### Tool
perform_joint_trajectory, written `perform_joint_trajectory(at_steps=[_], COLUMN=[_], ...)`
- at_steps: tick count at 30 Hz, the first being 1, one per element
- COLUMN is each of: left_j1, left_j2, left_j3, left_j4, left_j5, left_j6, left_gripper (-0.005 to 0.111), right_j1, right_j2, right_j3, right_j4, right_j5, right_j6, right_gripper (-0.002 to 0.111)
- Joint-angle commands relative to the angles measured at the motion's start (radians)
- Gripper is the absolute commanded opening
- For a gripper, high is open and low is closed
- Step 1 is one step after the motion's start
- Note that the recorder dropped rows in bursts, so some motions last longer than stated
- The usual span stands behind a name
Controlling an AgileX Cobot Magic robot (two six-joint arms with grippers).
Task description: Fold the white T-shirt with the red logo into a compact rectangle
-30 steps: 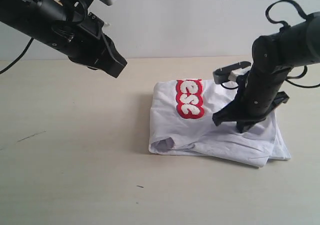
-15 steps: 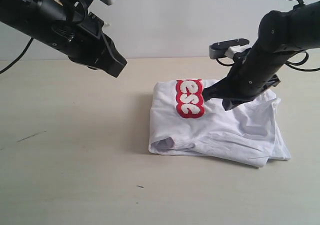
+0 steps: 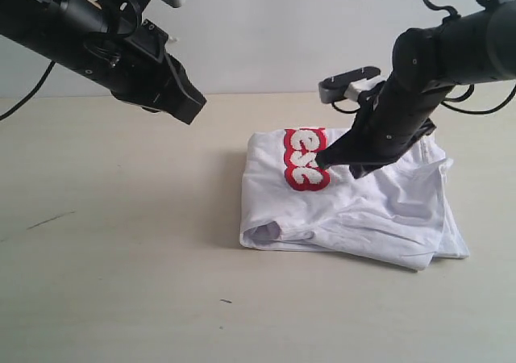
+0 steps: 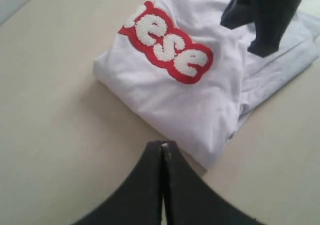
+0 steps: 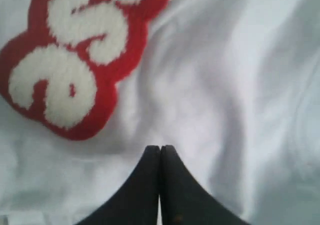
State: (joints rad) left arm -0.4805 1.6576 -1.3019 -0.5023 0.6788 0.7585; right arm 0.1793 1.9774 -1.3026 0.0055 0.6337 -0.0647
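T-shirt [image 3: 363, 214] near the end of its fold: the right gripper [image 3: 329, 160], jaws pressed together and holding nothing, hangs low over the white cloth just beside the red logo [image 3: 305, 160]; whether its tip touches the fabric cannot be told. Around it the shirt lies in a stacked, roughly rectangular bundle on the table [image 3: 113, 258], right of the middle in the exterior view. The logo faces up on the top layer near the bundle's left end, with only three puffy letters and part of a fourth showing. The near edge is rumpled, and at the near right corner the lower layers stick out past the top one. The left gripper [image 3: 192, 106], likewise closed and empty, is raised over bare table well apart from the shirt. Judged from this, the main folds are done and the work is at the tidying stage, smoothing or squaring the bundle. The next move would call for pressing the top layer flat, or for opening the jaws to pinch the loose corner and tuck it under, without dragging the stack apart. Count: one T-shirt, one logo, two grippers, and nothing else on the table.
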Motion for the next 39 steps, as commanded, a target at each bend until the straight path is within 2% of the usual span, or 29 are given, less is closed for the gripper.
perform_joint_trajectory(at_steps=[1, 9, 16, 19, 23, 30, 34, 39], left_j1=[0.002, 0.002, 0.002, 0.002, 0.002, 0.002, 0.002, 0.002], left_j2=[-0.009, -0.008, -0.008, -0.008, -0.008, -0.008, -0.008, -0.008], left_j3=[0.002, 0.002, 0.002, 0.002, 0.002, 0.002, 0.002, 0.002], left_j4=[-0.010, -0.010, -0.010, -0.010, -0.004, -0.004, -0.004, -0.001], left_j5=[-0.005, -0.018, -0.024, -0.034, -0.044, -0.040, -0.033, -0.033], left_j6=[-0.005, -0.005, -0.005, -0.005, -0.005, -0.005, -0.005, -0.005], left_gripper=[0.000, 0.000, 0.000, 0.000, 0.000, 0.000, 0.000, 0.000], right_j1=[-0.049, -0.063, -0.063, -0.063, -0.026, 0.064, 0.070, 0.088], right_j2=[0.001, 0.105, 0.205, 0.235, 0.242, 0.242, 0.242, 0.242], right_j3=[-0.020, -0.026, -0.109, -0.139, -0.144, -0.150, -0.150, -0.150], right_j4=[-0.031, 0.001, 0.060, 0.186, 0.300, 0.305, 0.319, 0.421], right_j5=[-0.048, -0.122, -0.081, -0.051, -0.034, -0.043, -0.045, -0.045], right_j6=[0.051, 0.015, -0.029, -0.121, -0.215, -0.195, -0.125, -0.152], right_gripper=[0.000, 0.000, 0.000, 0.000, 0.000, 0.000, 0.000, 0.000])
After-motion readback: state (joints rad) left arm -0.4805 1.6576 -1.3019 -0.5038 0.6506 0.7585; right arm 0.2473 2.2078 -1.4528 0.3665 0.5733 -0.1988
